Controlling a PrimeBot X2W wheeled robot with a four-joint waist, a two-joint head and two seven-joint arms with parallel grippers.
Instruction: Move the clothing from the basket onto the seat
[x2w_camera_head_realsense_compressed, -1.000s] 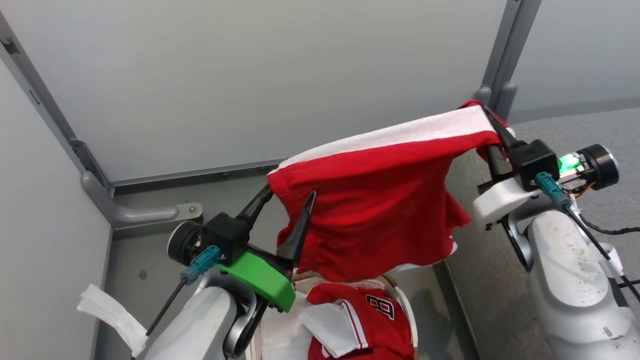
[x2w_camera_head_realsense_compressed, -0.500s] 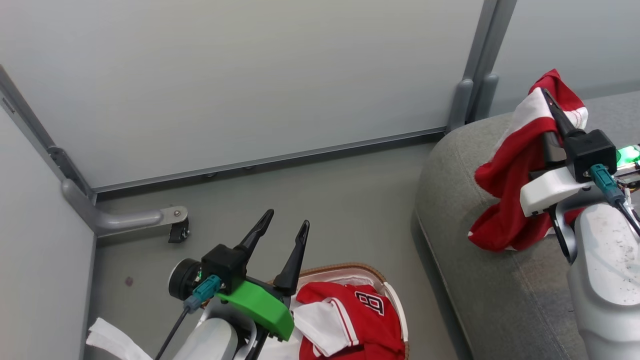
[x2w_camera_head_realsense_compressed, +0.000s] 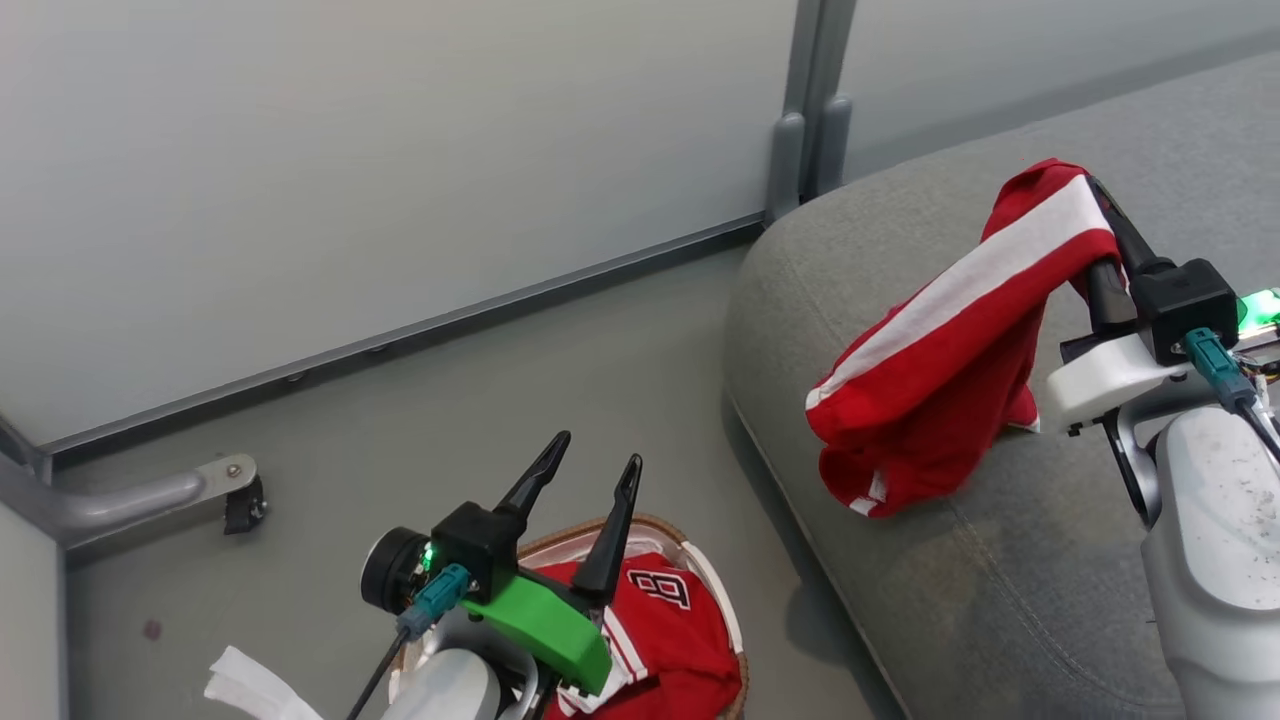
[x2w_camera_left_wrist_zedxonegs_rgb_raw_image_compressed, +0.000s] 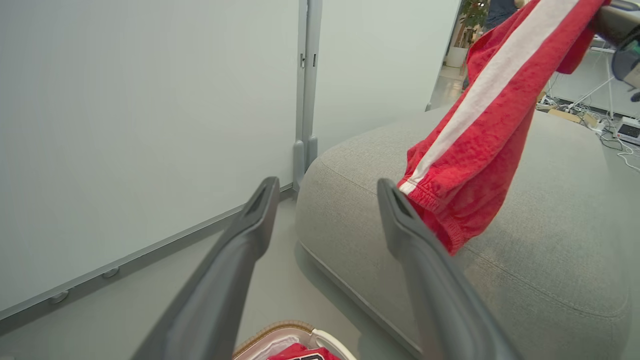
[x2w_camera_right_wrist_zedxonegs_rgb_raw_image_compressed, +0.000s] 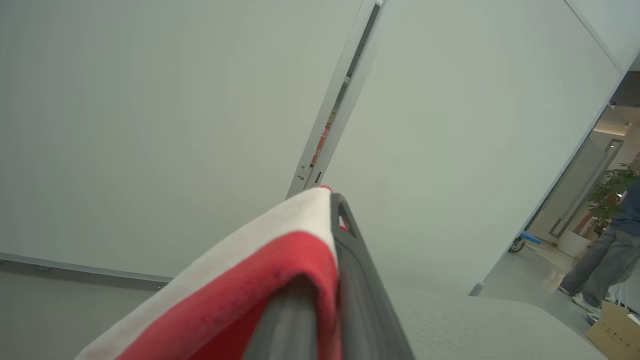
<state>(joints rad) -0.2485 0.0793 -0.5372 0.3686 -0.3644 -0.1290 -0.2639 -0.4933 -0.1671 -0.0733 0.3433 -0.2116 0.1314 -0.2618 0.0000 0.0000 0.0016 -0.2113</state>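
A piece of the clothing, a red garment (x2w_camera_head_realsense_compressed: 940, 370) with a white stripe, hangs from my right gripper (x2w_camera_head_realsense_compressed: 1100, 200), which is shut on its top edge. It dangles just above the grey seat (x2w_camera_head_realsense_compressed: 1000, 560), its lower hem near the cushion's left edge. The left wrist view shows the garment (x2w_camera_left_wrist_zedxonegs_rgb_raw_image_compressed: 480, 130) over the seat (x2w_camera_left_wrist_zedxonegs_rgb_raw_image_compressed: 550, 225). My left gripper (x2w_camera_head_realsense_compressed: 596, 452) stands open and empty above the basket (x2w_camera_head_realsense_compressed: 700, 560). A red jersey (x2w_camera_head_realsense_compressed: 670, 620) with a black number lies in the basket. In the right wrist view the red and white cloth (x2w_camera_right_wrist_zedxonegs_rgb_raw_image_compressed: 280, 260) is draped over my fingers.
Pale partition walls stand behind the floor and the seat. A metal partition foot with a caster (x2w_camera_head_realsense_compressed: 150, 495) lies at the left. A white strip (x2w_camera_head_realsense_compressed: 250, 685) hangs by my left arm. A person (x2w_camera_right_wrist_zedxonegs_rgb_raw_image_compressed: 600, 260) stands far off beyond the seat, near a cardboard box (x2w_camera_right_wrist_zedxonegs_rgb_raw_image_compressed: 615, 330).
A second ago the garment stretched between both grippers above the basket. Now it hangs from the right gripper alone, over the seat. The head view has swung toward the seat.
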